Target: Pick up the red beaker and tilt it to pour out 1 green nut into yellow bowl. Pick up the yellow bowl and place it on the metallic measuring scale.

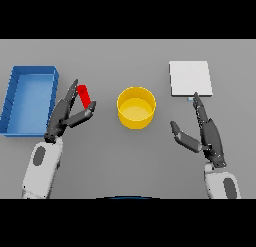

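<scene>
matt grey table (125,156), smooth plastic-looking yellow bowl (136,117), pale matt scale (190,78), smooth blue bin (15,113)

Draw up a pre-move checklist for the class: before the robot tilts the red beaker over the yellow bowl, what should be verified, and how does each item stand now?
1. Left hand around the red beaker: ok, thumb and fingers flank it.
2. Beaker above the yellow bowl: not ok, it is left of the bowl.
3. Bowl upright, opening clear: ok.
4. Green nut inside beaker: cannot tell.
5. Metallic measuring scale top free: ok.
6. Right hand clear of bowl: ok, open, nearer the scale.
</scene>
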